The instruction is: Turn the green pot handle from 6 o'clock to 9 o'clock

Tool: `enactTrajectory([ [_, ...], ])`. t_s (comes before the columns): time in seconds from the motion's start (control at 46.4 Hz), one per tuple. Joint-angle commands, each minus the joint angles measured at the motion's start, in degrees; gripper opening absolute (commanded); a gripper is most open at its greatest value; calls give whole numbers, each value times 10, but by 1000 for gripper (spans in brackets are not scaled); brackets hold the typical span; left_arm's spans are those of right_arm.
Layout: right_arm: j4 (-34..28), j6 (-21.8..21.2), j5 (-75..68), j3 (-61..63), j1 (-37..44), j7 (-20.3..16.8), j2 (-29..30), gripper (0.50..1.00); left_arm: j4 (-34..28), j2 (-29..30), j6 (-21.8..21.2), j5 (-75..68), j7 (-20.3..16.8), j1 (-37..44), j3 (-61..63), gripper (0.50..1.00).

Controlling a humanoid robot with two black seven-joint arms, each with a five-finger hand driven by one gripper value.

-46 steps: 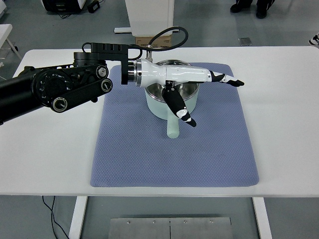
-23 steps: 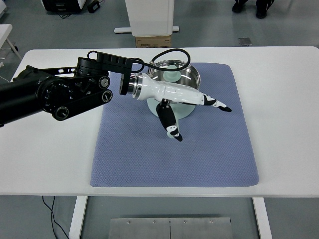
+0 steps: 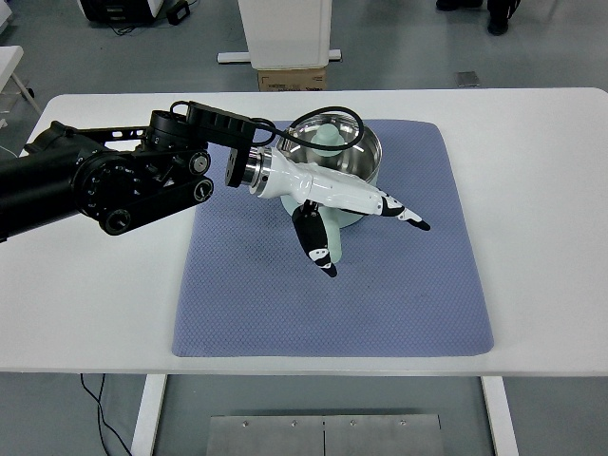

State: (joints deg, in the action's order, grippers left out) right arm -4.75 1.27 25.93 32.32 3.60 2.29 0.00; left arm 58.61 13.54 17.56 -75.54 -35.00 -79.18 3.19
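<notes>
Just beneath the spread-fingered white left hand point(image 3: 334, 217), the pale green steel-lined pot's stubby handle point(image 3: 332, 243) points toward six o'clock, beside its thumb.

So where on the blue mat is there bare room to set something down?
The mat is bare across its whole near half, below the left hand, and along its right strip beside the green pot. The far-left corner is crowded: the left arm crosses it and the hand sits over the pot's handle.
</notes>
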Motion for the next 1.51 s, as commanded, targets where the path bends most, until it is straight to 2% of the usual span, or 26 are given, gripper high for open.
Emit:
enactTrajectory([
  [0.0,0,0,0,0,0,0,0,1000,0,0,0,-8,0,-3,5,1000],
  [0.452,0,0,0,0,0,0,0,1000,0,-31,10,-15,0,-14,16,1000],
  [0.689,0,0,0,0,0,0,0,1000,0,-36,41,-18,0,-28,31,1000],
  [1.487,0,0,0,0,0,0,0,1000,-1,-35,46,-88,0,-34,57,1000],
])
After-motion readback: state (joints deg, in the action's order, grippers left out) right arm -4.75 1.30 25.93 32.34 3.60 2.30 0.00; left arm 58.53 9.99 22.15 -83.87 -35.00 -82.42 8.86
